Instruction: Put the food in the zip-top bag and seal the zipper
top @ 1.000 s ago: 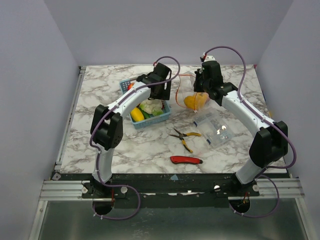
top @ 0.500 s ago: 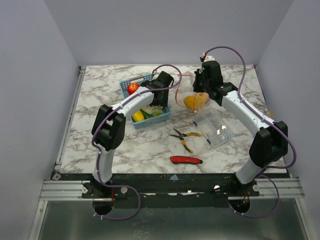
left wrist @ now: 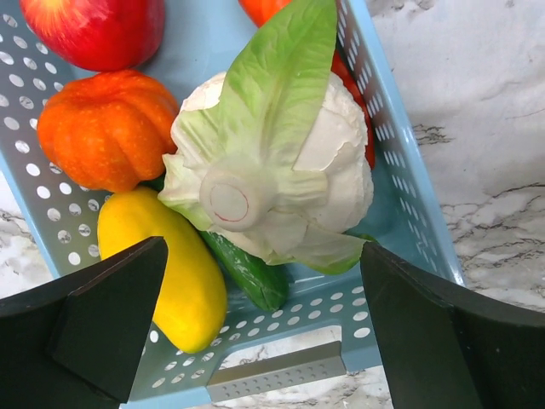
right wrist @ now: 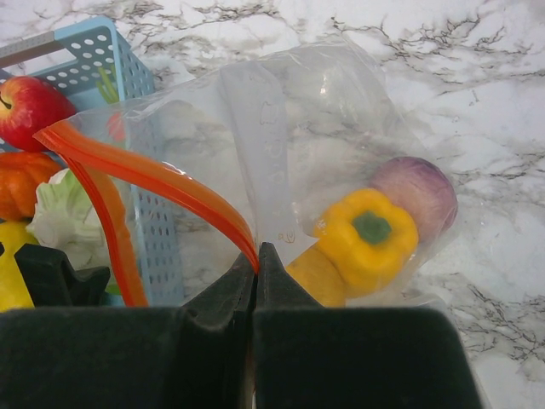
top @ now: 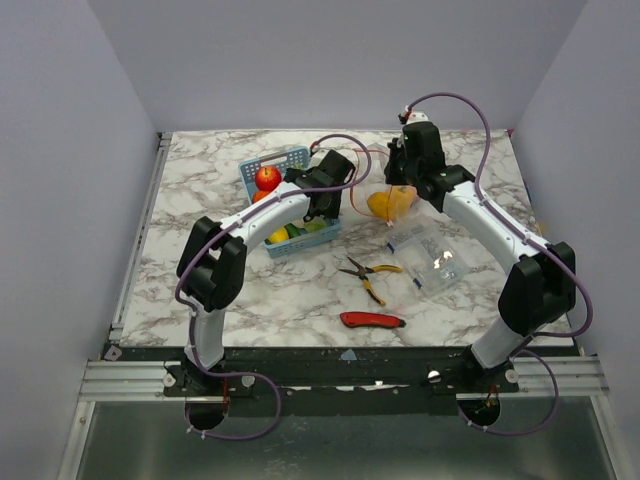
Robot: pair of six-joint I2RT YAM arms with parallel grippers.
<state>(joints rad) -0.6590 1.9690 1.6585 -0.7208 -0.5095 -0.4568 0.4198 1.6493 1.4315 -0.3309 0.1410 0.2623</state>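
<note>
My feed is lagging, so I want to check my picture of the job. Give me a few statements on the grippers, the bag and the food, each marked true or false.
1. The right gripper is shut on the mouth edge of the zip-top bag. True.
2. The left gripper is clamped on the cauliflower. False: it is open above the cauliflower, which lies in the basket.
3. The bag holds no food. False: a yellow pepper and a purple onion are inside.
4. A red apple lies in the basket. True.
5. The zipper is sealed. False: its two strips are apart, so the mouth is open.
</note>
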